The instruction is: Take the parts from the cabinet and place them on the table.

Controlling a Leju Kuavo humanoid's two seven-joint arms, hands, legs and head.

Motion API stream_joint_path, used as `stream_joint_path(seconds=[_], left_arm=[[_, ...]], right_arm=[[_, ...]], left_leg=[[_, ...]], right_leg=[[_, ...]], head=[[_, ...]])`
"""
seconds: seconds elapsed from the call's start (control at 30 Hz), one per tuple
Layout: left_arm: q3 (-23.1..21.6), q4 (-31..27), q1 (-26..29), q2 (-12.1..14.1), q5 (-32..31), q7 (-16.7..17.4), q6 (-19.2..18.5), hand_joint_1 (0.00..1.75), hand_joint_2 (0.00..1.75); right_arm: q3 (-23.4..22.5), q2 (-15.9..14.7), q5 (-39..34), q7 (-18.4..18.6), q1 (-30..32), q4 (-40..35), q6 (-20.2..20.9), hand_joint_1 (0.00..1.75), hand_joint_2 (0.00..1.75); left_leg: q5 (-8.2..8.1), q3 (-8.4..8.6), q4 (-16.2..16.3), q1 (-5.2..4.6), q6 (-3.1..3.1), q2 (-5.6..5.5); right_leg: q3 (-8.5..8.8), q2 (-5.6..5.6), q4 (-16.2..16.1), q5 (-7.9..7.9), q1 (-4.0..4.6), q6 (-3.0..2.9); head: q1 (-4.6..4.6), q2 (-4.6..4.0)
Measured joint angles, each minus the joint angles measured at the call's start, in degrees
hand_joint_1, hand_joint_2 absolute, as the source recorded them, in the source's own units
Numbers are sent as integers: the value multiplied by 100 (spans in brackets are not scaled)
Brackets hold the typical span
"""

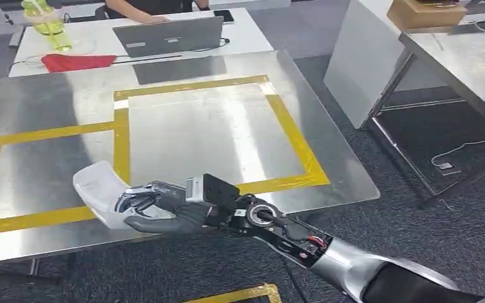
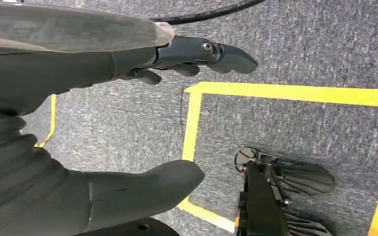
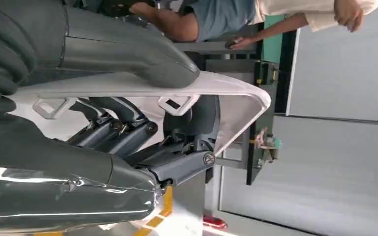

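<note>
White moulded plastic part [image 1: 98,189], curved shell with rib tabs on its inner face: clamped in the right robot hand [image 1: 158,208], thumb [image 3: 128,49] on one face, dark fingers [image 3: 128,132] on the other. Located over the near edge of the brushed-steel worktop [image 1: 215,139], just beside the yellow tape square [image 1: 290,136]; contact with the surface cannot be judged.

Left robot hand [image 2: 103,113]: fingers apart, holding nothing, hanging above grey carpet [image 2: 300,59].

Beyond the far edge, white desk [image 1: 246,35]: grey laptop [image 1: 167,35], red cloth [image 1: 76,62], green bottle [image 1: 47,25], person seated.
</note>
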Motion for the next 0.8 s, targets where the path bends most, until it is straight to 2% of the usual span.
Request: stream_joint_path(seconds=[0.17, 0.3, 0.4, 0.53, 0.7, 0.8], left_arm=[[0, 0, 1, 0, -13, -7, 0, 0, 175], [0, 0, -2, 2, -125, -57, -33, 0, 175], [0, 0, -6, 0, -164, -87, -42, 0, 175], [0, 0, -7, 0, -236, -120, -52, 0, 175], [0, 0, -7, 0, -317, -175, -94, 0, 175], [0, 0, -6, -9, -369, -234, -118, 0, 175]], right_arm=[[35, 15, 167, 2, -43, 74, -86, 175, 175], [118, 162, 1120, 138, -419, 344, -718, 175, 175], [241, 455, 1720, 206, -934, 864, -1163, 175, 175], [656, 768, 1313, 383, -1517, 1456, -1563, 175, 175], [1419, 1030, 832, 875, -2001, 1836, -2370, 175, 175], [1888, 1108, 643, 1056, -2156, 1978, -2555, 175, 175]], left_leg=[[0, 4, 0, -9, 1, -1], [1, 3, 0, -12, 3, 1], [4, 5, 1, -13, 6, 0], [6, 5, 2, -22, 5, -3], [6, 5, 1, -22, 4, -3], [5, 6, 1, -23, 4, -3]], right_leg=[[15, -1, -13, 6, -9, 4], [17, 0, -17, 15, -15, 12], [18, -1, -17, 16, -14, 11], [18, -8, -15, 17, -12, 10], [17, -8, -14, 15, -8, 10], [16, -7, -15, 15, -8, 10]], head=[[2, 0], [4, 0], [2, 0], [2, 0], [2, 0], [0, 0]])
